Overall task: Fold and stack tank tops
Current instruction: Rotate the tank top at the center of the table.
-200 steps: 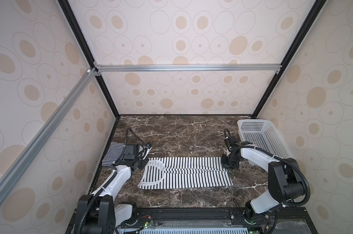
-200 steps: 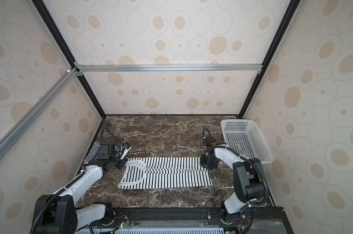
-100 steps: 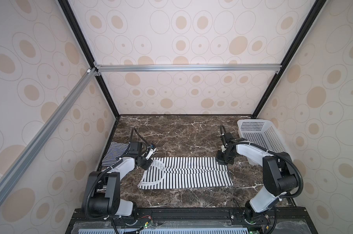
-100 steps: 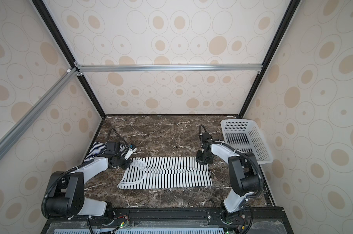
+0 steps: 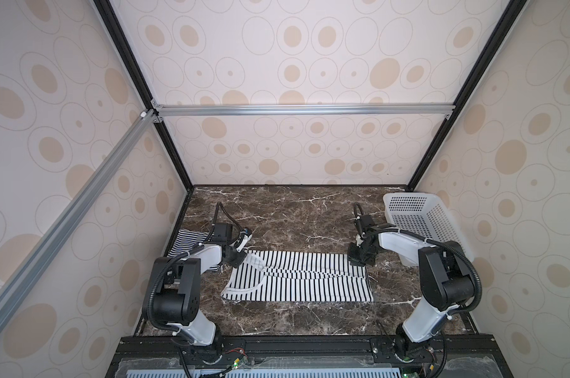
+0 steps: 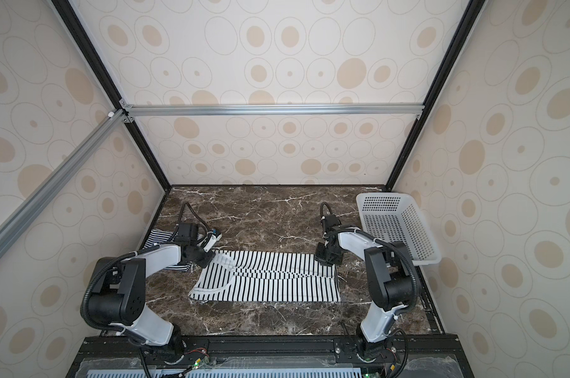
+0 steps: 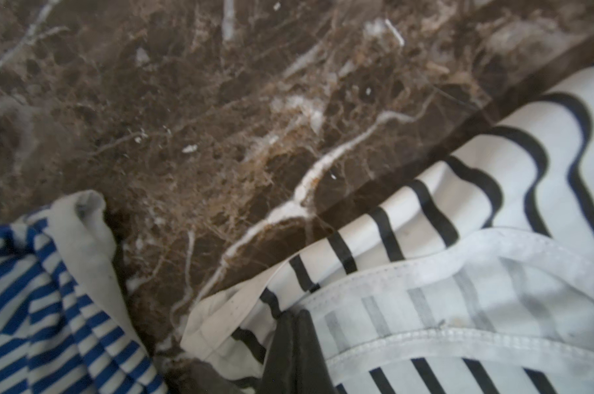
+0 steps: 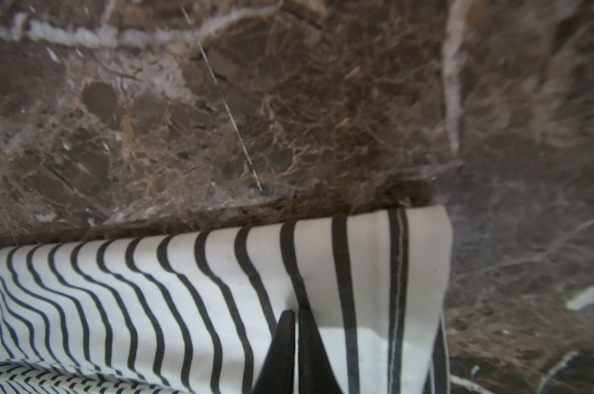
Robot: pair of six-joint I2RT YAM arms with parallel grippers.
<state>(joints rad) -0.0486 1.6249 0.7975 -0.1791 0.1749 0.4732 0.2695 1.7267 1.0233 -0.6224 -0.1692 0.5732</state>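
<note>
Mid-fold on the marble counter (image 5: 293, 212): the wide-striped tank top (image 5: 296, 284) lies flat nearest the robot. Its long axis runs side to side, with the straps and neckline toward the robot's left and the hem toward its right. At the top's far edge, the left hand (image 5: 237, 258) pinches the strap corner and the right hand (image 5: 359, 261) pinches the hem corner. Behind the left arm lies the fine-striped tank top (image 5: 187, 240); whether it is folded is unclear, and nothing is stacked. A white basket (image 5: 421, 212) stands far right.
</note>
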